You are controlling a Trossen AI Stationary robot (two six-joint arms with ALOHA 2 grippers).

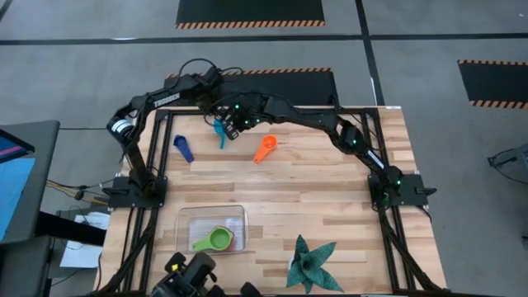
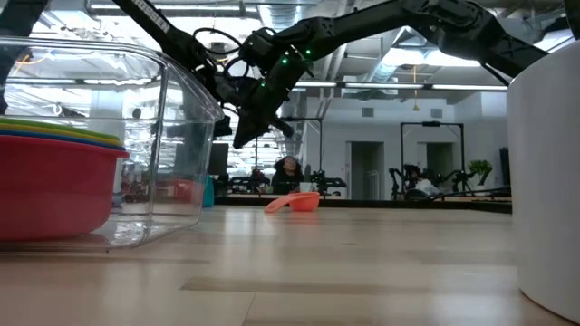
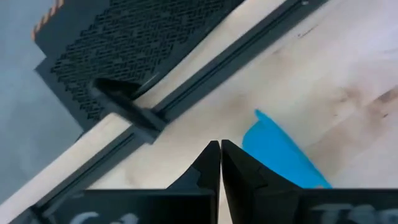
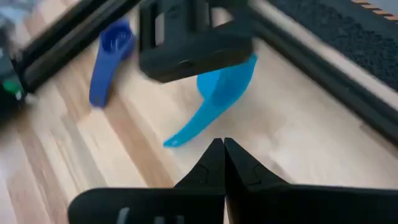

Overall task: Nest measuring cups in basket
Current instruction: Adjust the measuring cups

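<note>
A light blue measuring cup [image 4: 219,93] lies on the wood at the table's far left, its handle [image 4: 180,135] toward the near edge. My left gripper [image 3: 219,146] is shut and hangs at the cup's bowl [image 3: 280,155]; the right wrist view shows it over the bowl's far side. My right gripper [image 4: 219,144] is shut with nothing in it, well above the table just right of that cup's handle. A dark blue cup [image 1: 183,148] and an orange cup [image 1: 266,148] lie loose nearby. The clear basket [image 1: 235,216] near the front holds nested cups, green [image 1: 219,239] on top. My left gripper's shut fingers [image 3: 239,168] stand close beside the light blue cup's bowl, pointing steeply down from the far side. I cannot tell whether they touch it. The cup rests on the table.
A dark green spiky plant [image 1: 312,262] stands at the front right. Black frame rails [image 1: 153,140] run along the table's left, right and far edges, close behind both grippers. In the low view the basket's wall [image 2: 181,145] fills the left foreground.
</note>
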